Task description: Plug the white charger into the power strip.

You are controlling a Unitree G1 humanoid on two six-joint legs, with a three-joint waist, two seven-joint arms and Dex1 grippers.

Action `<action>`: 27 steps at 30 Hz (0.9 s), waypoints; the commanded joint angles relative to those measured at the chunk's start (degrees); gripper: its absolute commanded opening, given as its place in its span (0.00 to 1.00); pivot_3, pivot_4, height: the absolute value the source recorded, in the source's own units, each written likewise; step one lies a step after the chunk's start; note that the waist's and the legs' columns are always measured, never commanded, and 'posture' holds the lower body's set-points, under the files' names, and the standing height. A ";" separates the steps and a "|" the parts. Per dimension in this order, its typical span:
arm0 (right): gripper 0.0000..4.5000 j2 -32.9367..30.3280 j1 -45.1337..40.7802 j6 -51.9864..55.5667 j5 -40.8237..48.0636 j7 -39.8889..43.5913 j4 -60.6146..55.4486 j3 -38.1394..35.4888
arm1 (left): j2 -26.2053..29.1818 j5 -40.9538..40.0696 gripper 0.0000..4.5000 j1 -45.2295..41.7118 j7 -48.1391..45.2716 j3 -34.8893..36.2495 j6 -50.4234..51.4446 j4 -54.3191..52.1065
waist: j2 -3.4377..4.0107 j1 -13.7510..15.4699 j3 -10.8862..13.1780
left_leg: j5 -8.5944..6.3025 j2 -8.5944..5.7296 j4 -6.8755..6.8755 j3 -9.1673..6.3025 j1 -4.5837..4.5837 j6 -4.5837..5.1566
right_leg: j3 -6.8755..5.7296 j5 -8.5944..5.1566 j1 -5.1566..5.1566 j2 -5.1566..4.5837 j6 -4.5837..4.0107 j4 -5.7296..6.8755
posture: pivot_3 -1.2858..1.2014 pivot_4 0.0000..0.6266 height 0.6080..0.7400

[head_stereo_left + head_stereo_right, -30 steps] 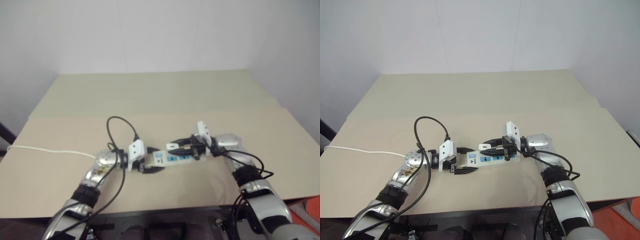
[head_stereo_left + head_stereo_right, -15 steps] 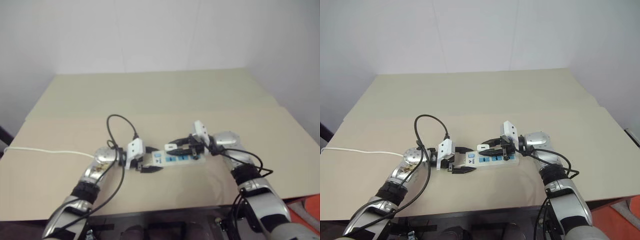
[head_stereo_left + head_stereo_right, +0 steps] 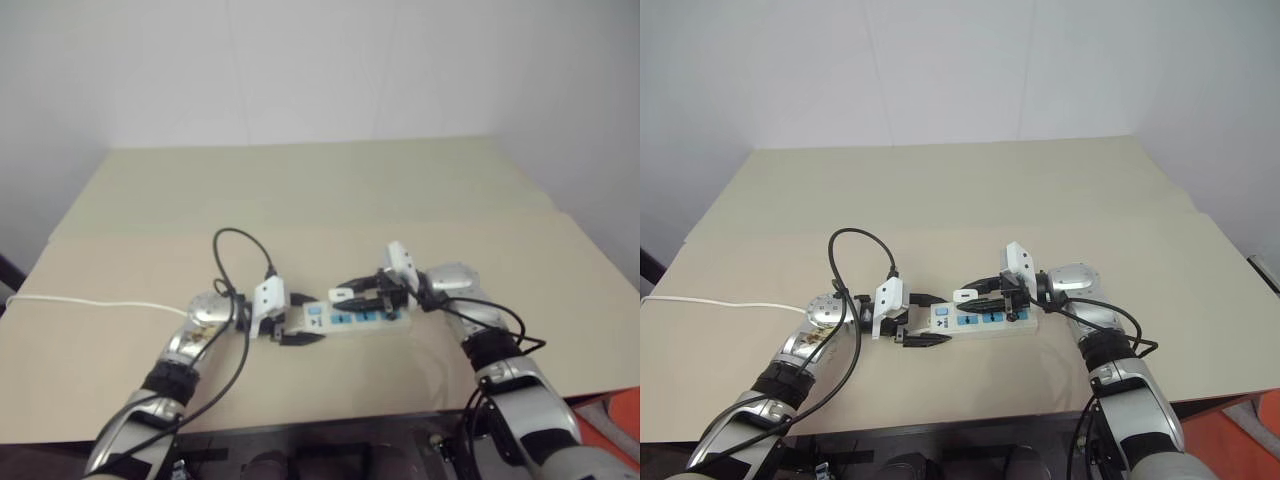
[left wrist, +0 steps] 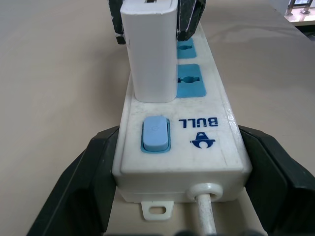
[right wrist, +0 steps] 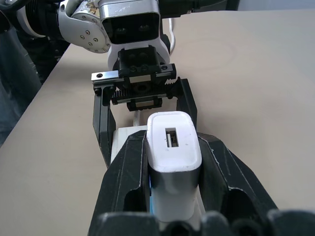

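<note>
Centrally on the tan table (image 3: 1060,190), the left gripper (image 4: 172,196) clamps the cord end of the white power strip (image 4: 197,128) between its black fingers, while the right gripper (image 5: 172,162) is closed around the white charger (image 4: 150,54), which stands on the strip's socket nearest the blue switch (image 4: 155,133).

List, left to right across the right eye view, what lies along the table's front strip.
Thin white cord → left gripper with black fingers astride the strip's end → long white power strip with blue sockets → right gripper shut on the small white boxy charger.
</note>
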 commanded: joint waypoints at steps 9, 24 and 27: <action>0.78 0.09 1.99 2.63 -2.39 1.70 0.23 2.35 | 1.03 3.35 0.72 -0.07 1.94 0.40 0.60 3.97 | -0.01 0.02 0.01 | 0.02 0.01 -0.01 0.03 -0.12 0.02 | 0.02 0.00 -0.18 0.00 -0.01 0.02 | 0.52 0.24 1.00; 0.99 -0.73 0.16 4.09 -1.55 1.56 -0.28 -0.12 | 0.64 3.47 0.72 -1.50 1.54 0.43 -0.40 6.11 | -0.03 0.02 0.03 | 0.03 0.01 0.00 0.02 -0.15 0.01 | 0.02 0.00 -0.22 0.01 -0.02 0.03 | 0.52 0.24 1.00; 0.99 -1.45 0.19 5.11 -0.62 1.86 -2.28 -1.10 | 0.59 3.44 0.72 -2.01 1.37 0.44 -0.66 6.61 | -0.04 0.06 0.03 | 0.09 0.01 0.00 0.02 -0.28 0.09 | 0.02 0.01 -0.37 0.01 -0.02 0.04 | 0.52 0.24 1.00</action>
